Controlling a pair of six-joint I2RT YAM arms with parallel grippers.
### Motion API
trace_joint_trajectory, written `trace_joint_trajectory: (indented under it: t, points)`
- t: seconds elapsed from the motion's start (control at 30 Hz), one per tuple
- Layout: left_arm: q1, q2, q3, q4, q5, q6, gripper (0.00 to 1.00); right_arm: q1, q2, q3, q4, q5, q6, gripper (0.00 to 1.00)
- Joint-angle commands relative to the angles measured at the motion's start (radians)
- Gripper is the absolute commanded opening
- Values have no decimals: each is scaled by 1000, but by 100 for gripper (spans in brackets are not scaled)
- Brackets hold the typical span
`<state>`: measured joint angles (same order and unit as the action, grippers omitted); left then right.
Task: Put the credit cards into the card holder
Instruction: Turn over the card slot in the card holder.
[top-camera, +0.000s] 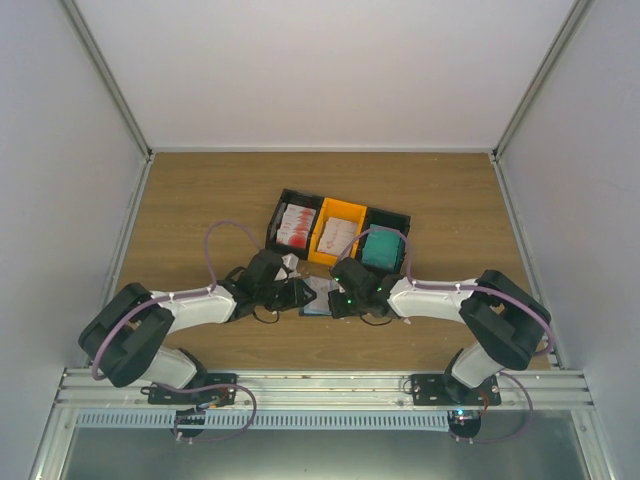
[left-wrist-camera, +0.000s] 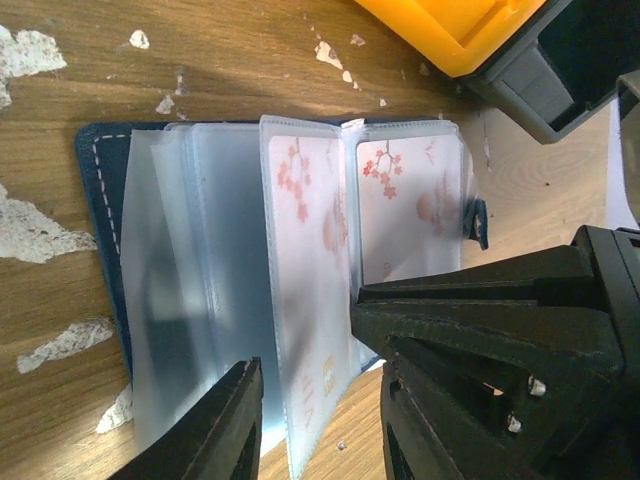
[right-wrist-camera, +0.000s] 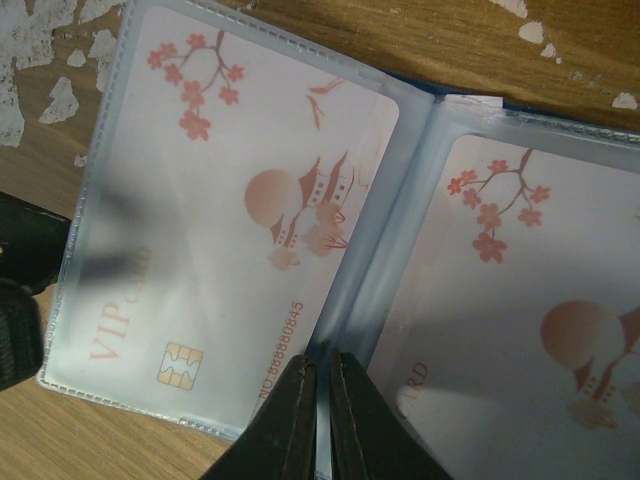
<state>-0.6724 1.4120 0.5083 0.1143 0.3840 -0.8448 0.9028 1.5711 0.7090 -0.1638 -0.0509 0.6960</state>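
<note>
Since sleeves (left-wrist-camera: 190, 270) need spreading: right gripper (right-wrist-camera: 320, 365) nipped shut on card holder (left-wrist-camera: 98, 190) centre sleeve (right-wrist-camera: 345, 300); left gripper (left-wrist-camera: 300, 345) half-open astride loose ones.

Card holder (top-camera: 318, 297) just before bins (top-camera: 343, 204)

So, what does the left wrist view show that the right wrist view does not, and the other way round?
Only the left wrist view: the stitched edge of the dark navy folding card holder, its empty clear plastic sleeves, and a corner of the orange plastic bin.
Only the right wrist view: the gold chip and the pale VIP lettering on one card.
Both: the two white plastic cards with pink blossom print, each inside a sleeve, and the worn wooden table.
</note>
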Motion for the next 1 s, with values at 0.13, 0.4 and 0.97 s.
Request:
trace_joint_trajectory:
  t: [0.13,0.4,0.97]
  points:
    - [-6,27,13,53,8,19,31,8,23,-2,-21,15,2,8]
    - [-6,69,34,103,99,51,22,8,26,14,-14,7,0,8]
    - [-37,176,138,148,251,108,40,-48,-246,-30,-153,284,115,38]
